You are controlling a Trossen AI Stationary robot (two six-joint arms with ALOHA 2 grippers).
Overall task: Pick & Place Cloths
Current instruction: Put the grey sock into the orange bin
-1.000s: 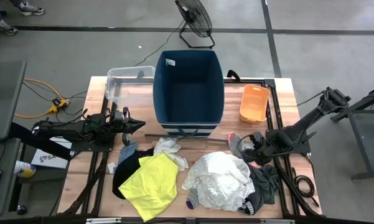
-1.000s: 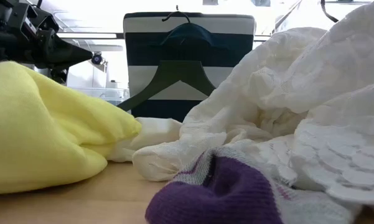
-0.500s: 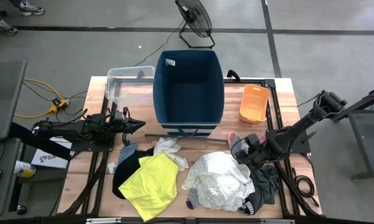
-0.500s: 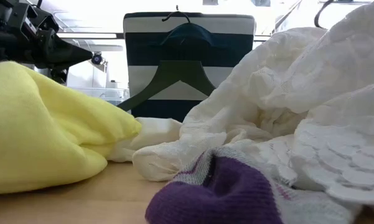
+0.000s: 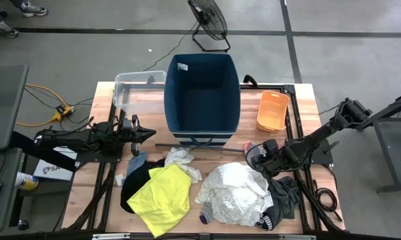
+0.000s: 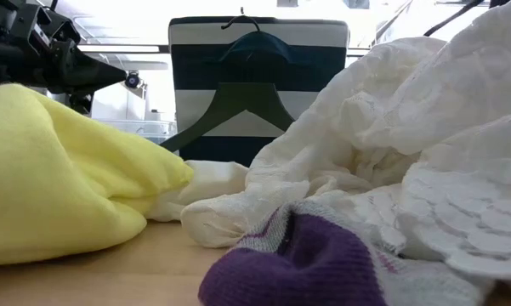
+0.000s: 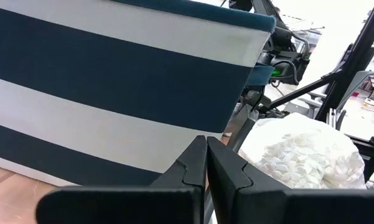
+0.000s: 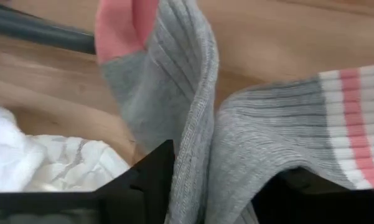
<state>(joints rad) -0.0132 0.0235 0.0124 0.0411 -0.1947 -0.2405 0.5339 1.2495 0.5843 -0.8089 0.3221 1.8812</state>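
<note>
The right tool [image 5: 255, 157] was low over the table [image 5: 305, 107], its fingers [image 8: 146, 177] straddling a fold of the grey sock [image 8: 174, 106] with pink toe and stripes, pinching it just beside the large white garment [image 5: 235, 192]. The left tool [image 5: 149, 133], pressed together and empty, hung beside the striped dark-blue bin [image 5: 201, 93]. The neon-yellow shirt [image 5: 161, 198] lay at the table's front.

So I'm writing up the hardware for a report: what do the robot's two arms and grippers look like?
Both arms are dark, jointed metal. The left gripper has two black angular fingers that taper toward the tip. The right gripper has the same matt black fingers. A black cable loop lies by the right arm's base.
</note>
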